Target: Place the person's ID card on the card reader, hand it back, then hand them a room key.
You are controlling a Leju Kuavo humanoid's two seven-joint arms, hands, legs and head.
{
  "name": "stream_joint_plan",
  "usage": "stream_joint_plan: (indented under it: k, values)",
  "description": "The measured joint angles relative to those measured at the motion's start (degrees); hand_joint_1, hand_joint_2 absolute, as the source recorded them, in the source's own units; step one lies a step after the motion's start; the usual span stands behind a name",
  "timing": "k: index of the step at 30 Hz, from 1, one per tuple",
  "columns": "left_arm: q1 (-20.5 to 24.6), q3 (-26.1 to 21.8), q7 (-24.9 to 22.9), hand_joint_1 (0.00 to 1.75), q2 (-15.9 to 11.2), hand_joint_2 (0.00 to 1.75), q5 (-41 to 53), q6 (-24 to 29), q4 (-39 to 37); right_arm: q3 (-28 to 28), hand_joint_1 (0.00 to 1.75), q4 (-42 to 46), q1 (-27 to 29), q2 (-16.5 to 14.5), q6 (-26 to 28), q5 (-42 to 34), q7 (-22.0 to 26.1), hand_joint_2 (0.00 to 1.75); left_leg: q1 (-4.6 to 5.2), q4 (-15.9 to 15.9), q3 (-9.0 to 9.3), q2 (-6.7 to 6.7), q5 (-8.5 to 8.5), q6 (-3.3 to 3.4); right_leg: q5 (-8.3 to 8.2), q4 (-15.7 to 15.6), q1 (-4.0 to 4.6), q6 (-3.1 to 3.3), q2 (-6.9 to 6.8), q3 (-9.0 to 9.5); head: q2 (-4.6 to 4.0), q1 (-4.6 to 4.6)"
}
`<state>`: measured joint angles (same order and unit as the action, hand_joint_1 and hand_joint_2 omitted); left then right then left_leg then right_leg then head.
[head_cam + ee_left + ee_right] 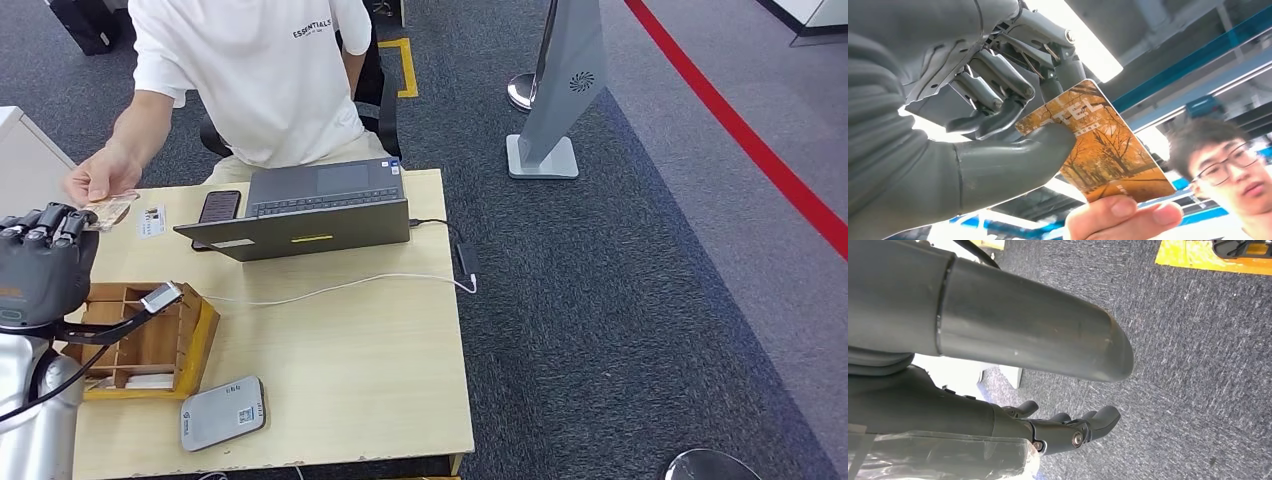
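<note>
Pinching an orange autumn-tree room key card point(1103, 145) between thumb and fingers of the grey left hand point(998, 120), with a person's hand point(1120, 217) gripping its far edge. Hanging over grey carpet point(1198, 365), right hand point(1068, 430) loosely spread, holding nothing.

Head view looks down on the table point(350, 340); left wrist view, close, faces up at the key card point(1098, 145) they share; right wrist view faces carpet point(1198, 365).
</note>
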<state>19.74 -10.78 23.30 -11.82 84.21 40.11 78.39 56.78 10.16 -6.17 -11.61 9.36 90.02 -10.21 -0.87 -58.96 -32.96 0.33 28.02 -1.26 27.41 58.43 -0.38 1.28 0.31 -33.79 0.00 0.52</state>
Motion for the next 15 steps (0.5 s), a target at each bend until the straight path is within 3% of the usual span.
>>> stream_joint_plan:
  k: [1, 15]
  values:
    - [-0.1, 0.1, -0.3, 0.00, -0.1, 1.75, -0.3, 0.0, -0.2, 0.0, 0.00, 0.0, 0.0, 0.0, 0.0, 0.0, -0.1, 0.00, 0.00, 0.0, 0.00, 0.00, 0.00, 0.01, 0.01, 0.0, 0.00, -0.01, -0.01, 0.00, 0.00, 0.00]
    - [-1.8, -1.1, 7.5, 0.00, 0.3, 1.75, -4.5, 0.0, -0.9, 0.0, 0.00, 0.0, 0.0, 0.0, 0.0, -0.3, -0.6, 0.00, 0.00, 0.0, 0.05, -0.03, -0.03, 0.01, -0.04, 0.0, 0.00, -0.09, -0.07, 0.09, 0.00, 0.00]
